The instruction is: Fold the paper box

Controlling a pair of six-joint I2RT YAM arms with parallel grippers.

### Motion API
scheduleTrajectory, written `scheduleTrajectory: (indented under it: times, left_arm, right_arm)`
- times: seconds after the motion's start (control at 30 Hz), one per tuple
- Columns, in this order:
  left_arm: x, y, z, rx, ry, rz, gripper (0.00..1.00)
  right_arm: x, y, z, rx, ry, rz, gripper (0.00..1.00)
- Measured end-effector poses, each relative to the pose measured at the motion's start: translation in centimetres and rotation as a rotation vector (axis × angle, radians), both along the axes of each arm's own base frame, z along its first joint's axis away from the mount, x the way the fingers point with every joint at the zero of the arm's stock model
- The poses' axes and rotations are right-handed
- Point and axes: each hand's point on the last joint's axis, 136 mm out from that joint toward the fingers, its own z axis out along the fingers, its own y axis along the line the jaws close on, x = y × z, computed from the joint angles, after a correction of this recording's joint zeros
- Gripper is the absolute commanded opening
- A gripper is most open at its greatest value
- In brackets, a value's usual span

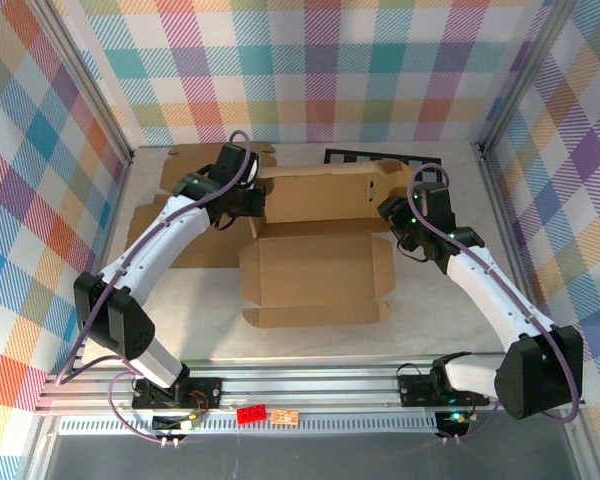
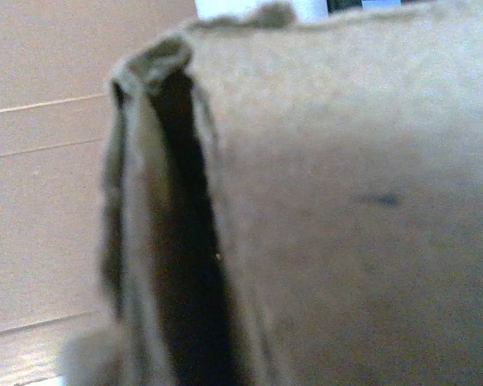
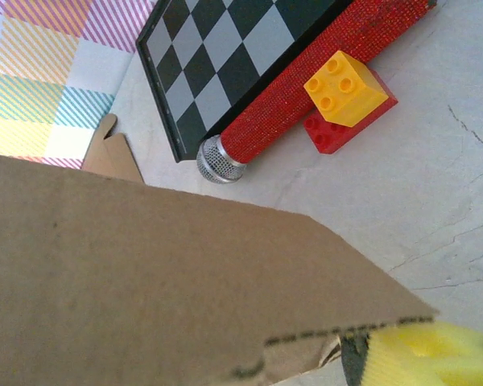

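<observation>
Spare cardboard: a flat brown sheet (image 1: 185, 160) lay on the left of the white table (image 1: 430, 300), partly under the left arm.
Left claw: the left gripper (image 1: 252, 203) sat at the left end of the box's raised back panel, jaws together. I could not tell whether they pinched the cardboard.
Left wrist view: blurred cardboard very close up, with a dark slit between two folded layers.
Paper box (image 1: 315, 270): it was in the middle of the table, front part lying flat with its flaps spread, long back panel standing up between the two claws.
Checkerboard (image 1: 370, 157): it lay flat behind the box, near the back wall.
Right claw: the right gripper (image 1: 392, 213) was at the right end of the raised panel. I could not tell whether its jaws were apart or together.
Right wrist view: a red glitter microphone (image 3: 306, 88) lay along the checkerboard's edge. A yellow brick (image 3: 344, 87) sat on a red brick (image 3: 330, 133), just beside the microphone.
</observation>
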Motion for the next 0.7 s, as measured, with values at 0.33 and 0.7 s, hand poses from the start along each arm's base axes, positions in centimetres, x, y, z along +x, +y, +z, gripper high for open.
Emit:
scheduleTrajectory:
  times: [0.33, 0.7]
  left_arm:
    - [0.0, -0.3, -0.1, -0.01, 0.008, -0.009, 0.0]
    - [0.0, -0.3, -0.1, -0.018, 0.011, -0.008, 0.0]
  right_arm:
    - [-0.2, 0.0, -0.6, -0.025, 0.019, 0.019, 0.55]
    - [2.1, 2.1, 2.4, 0.086, -0.059, 0.048, 0.37]
